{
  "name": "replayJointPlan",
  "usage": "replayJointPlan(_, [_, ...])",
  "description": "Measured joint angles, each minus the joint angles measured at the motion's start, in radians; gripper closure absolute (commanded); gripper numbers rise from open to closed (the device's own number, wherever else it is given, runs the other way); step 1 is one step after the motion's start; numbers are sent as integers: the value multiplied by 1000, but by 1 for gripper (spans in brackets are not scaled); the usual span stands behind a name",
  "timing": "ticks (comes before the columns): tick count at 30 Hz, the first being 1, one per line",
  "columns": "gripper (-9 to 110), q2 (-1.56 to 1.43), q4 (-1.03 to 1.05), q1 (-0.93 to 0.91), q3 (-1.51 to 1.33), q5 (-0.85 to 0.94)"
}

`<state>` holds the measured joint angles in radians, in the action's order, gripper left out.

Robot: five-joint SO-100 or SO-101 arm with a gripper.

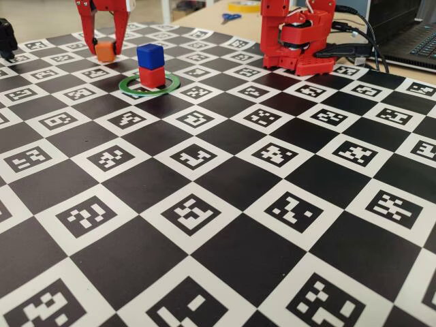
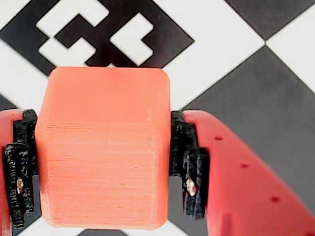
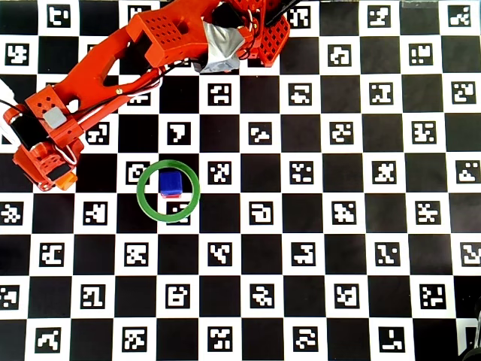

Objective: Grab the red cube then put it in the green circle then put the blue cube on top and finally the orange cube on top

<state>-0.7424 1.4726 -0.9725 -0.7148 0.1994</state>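
The blue cube (image 1: pixel 150 54) sits on top of the red cube (image 1: pixel 152 76), inside the green circle (image 1: pixel 131 86) at the far left of the board. From overhead the blue cube (image 3: pixel 171 181) hides nearly all of the red cube (image 3: pixel 173 194), within the green circle (image 3: pixel 139 190). My gripper (image 1: pixel 105 52) stands to the left of the stack and is shut on the orange cube (image 1: pixel 105 49), low over the board. In the wrist view the orange cube (image 2: pixel 103 147) is clamped between the black pads (image 2: pixel 189 157) of my gripper (image 2: pixel 103 167). The overhead view shows the gripper (image 3: pixel 58 177) with the orange cube (image 3: pixel 67 180) left of the ring.
The red arm base (image 1: pixel 296 41) stands at the board's far right, with cables and a laptop (image 1: pixel 415 41) beside it. Scissors (image 1: pixel 230 17) and a tape roll (image 1: pixel 244 5) lie on the table behind. A black object (image 1: pixel 5 37) sits at the left edge.
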Motion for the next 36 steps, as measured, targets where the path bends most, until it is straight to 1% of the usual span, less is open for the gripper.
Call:
replayJointPlan(11, [93, -253, 0, 49, -178, 26])
replayJointPlan(18, [93, -419, 43, 106, -290, 41])
replayJointPlan(27, [94, -568, 115, 212, -324, 61])
replayJointPlan(36, [94, -657, 206, 347, -324, 124])
